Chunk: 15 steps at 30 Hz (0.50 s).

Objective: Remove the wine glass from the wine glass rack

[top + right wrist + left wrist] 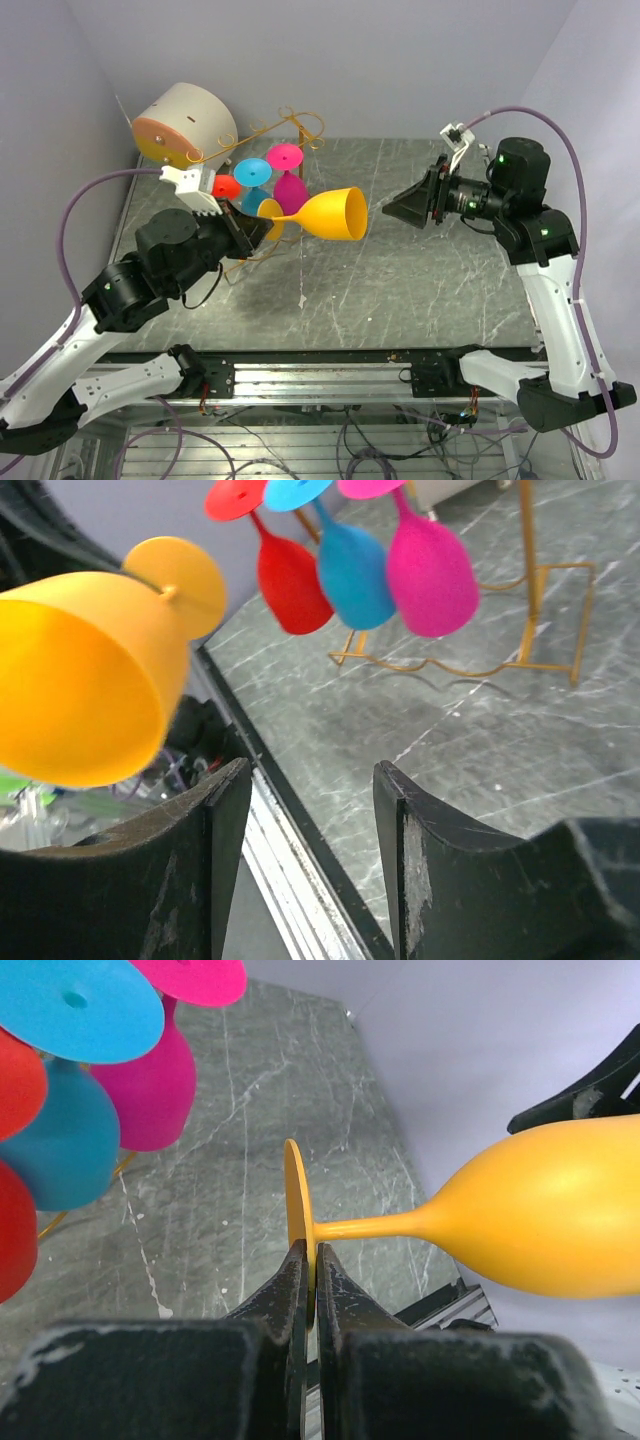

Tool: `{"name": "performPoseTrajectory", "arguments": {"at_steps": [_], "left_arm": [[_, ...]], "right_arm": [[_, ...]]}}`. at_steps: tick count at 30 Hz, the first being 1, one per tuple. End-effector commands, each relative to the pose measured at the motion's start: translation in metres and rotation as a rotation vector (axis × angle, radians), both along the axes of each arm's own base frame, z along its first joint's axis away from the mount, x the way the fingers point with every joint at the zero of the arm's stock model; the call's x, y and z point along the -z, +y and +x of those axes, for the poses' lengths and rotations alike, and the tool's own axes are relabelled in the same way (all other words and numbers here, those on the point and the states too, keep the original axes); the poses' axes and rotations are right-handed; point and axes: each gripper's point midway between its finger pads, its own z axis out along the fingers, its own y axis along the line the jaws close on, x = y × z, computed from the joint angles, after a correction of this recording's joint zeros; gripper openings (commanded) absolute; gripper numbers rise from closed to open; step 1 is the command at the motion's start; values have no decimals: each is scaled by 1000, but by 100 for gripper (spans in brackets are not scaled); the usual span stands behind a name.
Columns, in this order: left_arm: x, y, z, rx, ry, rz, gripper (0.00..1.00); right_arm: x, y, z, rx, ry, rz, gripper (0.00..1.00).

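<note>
My left gripper (262, 226) is shut on the foot of a yellow wine glass (332, 213) and holds it sideways in the air, bowl toward the right arm, clear of the rack. The left wrist view shows the pads (298, 1275) pinching the foot disc of this glass (545, 1220). The gold wire wine glass rack (292, 126) stands behind at the back left, with red (226, 186), blue (251, 172) and pink (286, 157) glasses hanging from it. My right gripper (405, 207) is open and empty, facing the yellow bowl (85, 685) from a short gap.
A cream drum with an orange face (183, 122) lies at the back left corner beside the rack. The grey marble table (420, 290) ends at a metal rail along the near edge. The rack's wire base (470, 665) rests on the table.
</note>
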Motion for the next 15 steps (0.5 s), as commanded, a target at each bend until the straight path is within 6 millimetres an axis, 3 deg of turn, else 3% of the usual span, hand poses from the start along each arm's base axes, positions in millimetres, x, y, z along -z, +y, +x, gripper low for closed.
{"name": "performPoseTrajectory", "arguments": {"at_steps": [1,11,15], "left_arm": [[-3,-19,3,53,-21,-31,7],[3,-32,7,78,-5,-43,7],[3,-37,8,88,-3,-44,7]], "right_arm": [[-8,13,-27,-139,-22,73,53],[-20,15,-38,-175,-56,110,52],[-15,15,-34,-164,-43,105,52]]}}
